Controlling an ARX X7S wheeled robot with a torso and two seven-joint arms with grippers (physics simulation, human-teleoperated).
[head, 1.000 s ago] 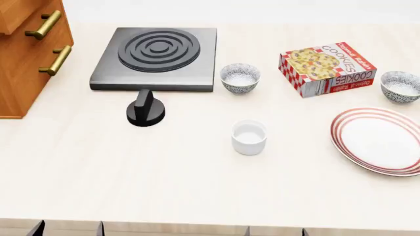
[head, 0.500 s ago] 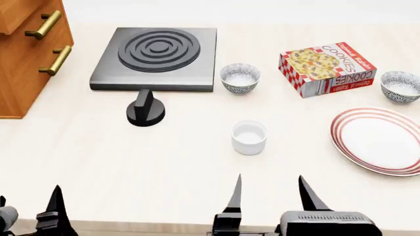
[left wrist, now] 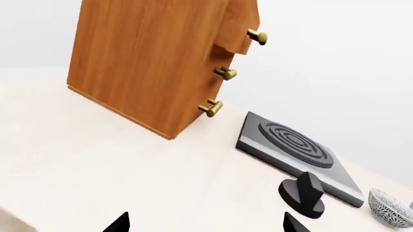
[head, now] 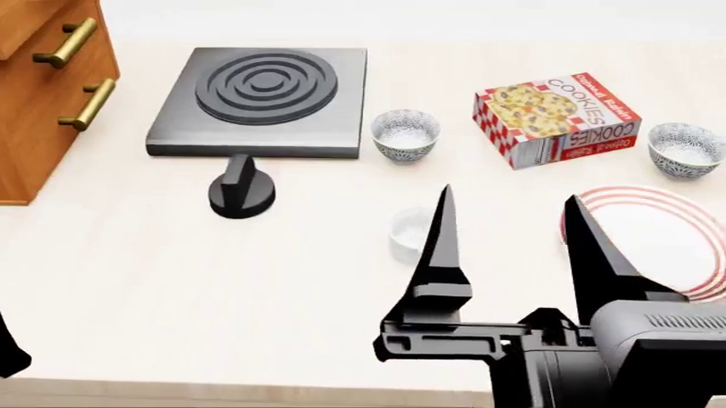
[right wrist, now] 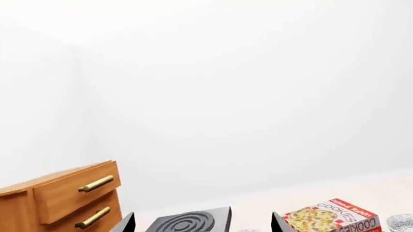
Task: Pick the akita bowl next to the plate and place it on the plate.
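Two black fingers of the right gripper (head: 516, 229) stand spread wide apart nearest the head camera, holding nothing. The left gripper (left wrist: 203, 223) shows only two separated fingertips, empty. Behind the right gripper lies the large white plate with red rim stripes (head: 681, 255). Just beyond it, beside the red cookie box (head: 556, 117), sits the small grey-patterned akita bowl (head: 685, 148).

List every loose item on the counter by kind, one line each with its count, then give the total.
Patterned bowls: 2, one beside the stove, one by the plate
White cup: 1
Striped plate: 1
Cookie box: 1
Stove burner: 1
Black knob: 1
Total: 7
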